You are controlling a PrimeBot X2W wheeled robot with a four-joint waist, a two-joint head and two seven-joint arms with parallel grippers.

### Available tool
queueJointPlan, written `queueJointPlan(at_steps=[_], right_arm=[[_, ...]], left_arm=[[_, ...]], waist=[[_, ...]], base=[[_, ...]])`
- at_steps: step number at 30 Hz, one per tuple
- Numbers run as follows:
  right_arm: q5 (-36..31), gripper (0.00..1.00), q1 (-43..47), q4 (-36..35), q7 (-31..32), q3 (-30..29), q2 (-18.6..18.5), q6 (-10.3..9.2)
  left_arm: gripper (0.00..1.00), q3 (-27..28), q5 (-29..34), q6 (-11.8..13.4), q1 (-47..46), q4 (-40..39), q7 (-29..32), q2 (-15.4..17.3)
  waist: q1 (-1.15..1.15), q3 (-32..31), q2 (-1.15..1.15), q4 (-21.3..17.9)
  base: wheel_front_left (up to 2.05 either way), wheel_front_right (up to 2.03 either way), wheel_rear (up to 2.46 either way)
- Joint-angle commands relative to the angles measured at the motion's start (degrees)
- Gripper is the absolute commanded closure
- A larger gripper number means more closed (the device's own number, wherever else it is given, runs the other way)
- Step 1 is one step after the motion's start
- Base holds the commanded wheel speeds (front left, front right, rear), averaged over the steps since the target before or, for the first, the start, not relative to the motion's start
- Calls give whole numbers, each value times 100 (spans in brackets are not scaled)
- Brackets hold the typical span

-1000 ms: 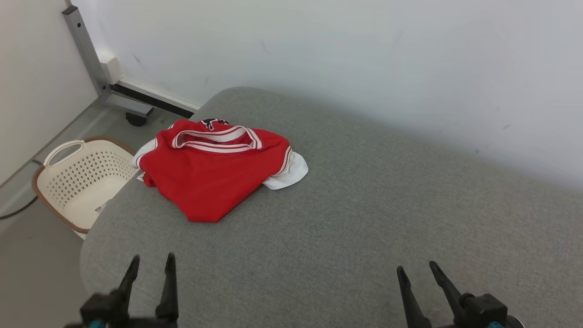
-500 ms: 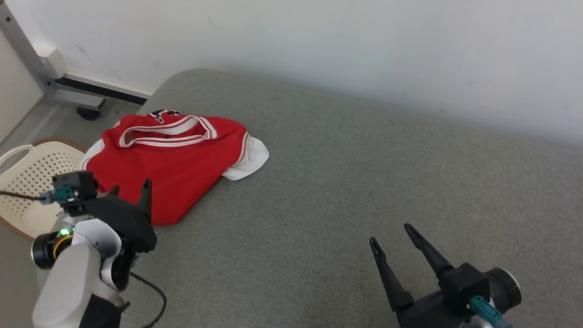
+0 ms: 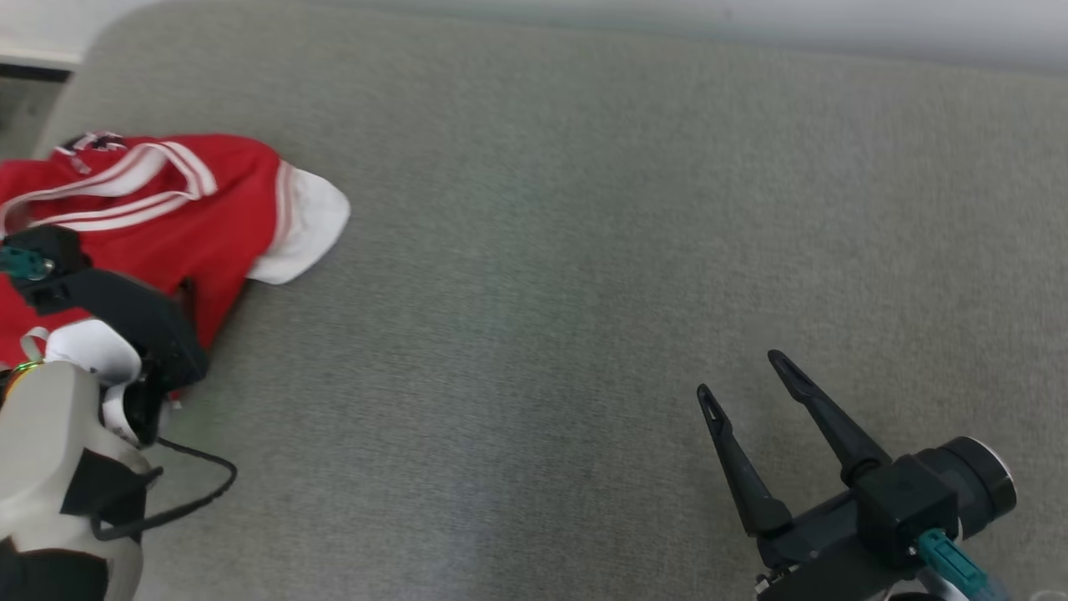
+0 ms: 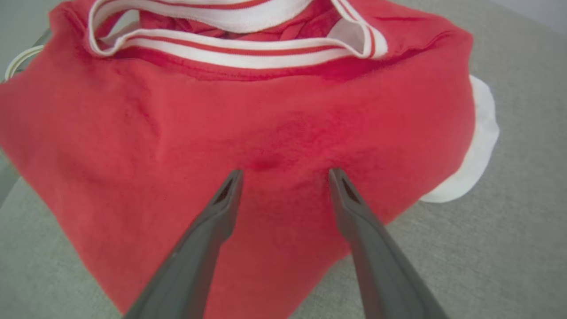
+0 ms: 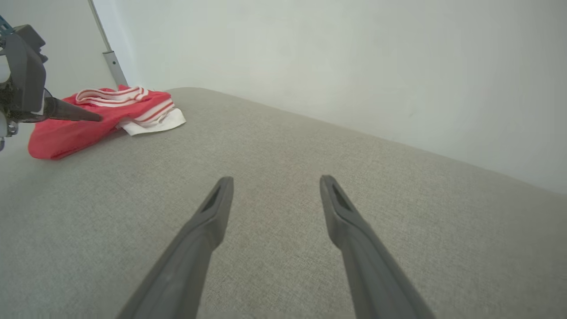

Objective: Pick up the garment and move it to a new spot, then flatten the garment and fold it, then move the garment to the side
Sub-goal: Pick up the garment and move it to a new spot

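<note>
The garment (image 3: 142, 209) is a rumpled red piece with white striped trim and a white edge, lying at the far left of the grey padded surface (image 3: 534, 250). My left gripper (image 3: 179, 292) hangs over its near part, open, and its wrist view has both fingers spread just above the red cloth (image 4: 283, 119), with nothing between them. Down at the lower right, my right gripper (image 3: 741, 373) stands open over bare padding, far from the garment. In the right wrist view the garment (image 5: 102, 115) lies at the far left, with the left gripper (image 5: 88, 117) pointing at it.
A white wall (image 5: 310, 66) runs behind the padded surface, with a metal post (image 5: 110, 66) at its left end. A pale basket handle (image 4: 17, 66) peeks out past the garment's left edge. A black cable (image 3: 192, 492) loops from my left forearm.
The camera has tilted down and turned right, shifting the whole picture. My left arm has reached forward over the garment. The right gripper has come up slightly. The garment lies as before.
</note>
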Motion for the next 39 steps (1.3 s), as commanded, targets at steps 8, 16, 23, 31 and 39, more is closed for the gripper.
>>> queueJointPlan(at_steps=[8,16,23,31,39], right_arm=[[-37,0,29,-100,-59,-80,32,-16],[159,0,-158,337,-320,103,209,-16],[351,0,-212,981,-730,132,506,-15],[439,0,-112,1492,-1036,112,702,-15],[428,0,-126,1649,-1208,111,801,-15]], left_arm=[[96,-17,2,335,-189,521,-44,64],[100,-106,131,276,-79,531,-650,284],[100,-287,433,475,57,115,-1593,447],[100,-672,595,178,-32,-841,-2084,158],[100,-1149,419,-39,204,-2511,-1695,-542]], waist=[[-2,725,-1,-558],[-2,91,-1,-612],[-2,-804,-1,-757],[-2,-1619,-1,-1070],[-2,-1883,-1,-1679]], base=[[0,0,0],[0,0,0],[0,0,0],[0,0,0],[0,0,0]])
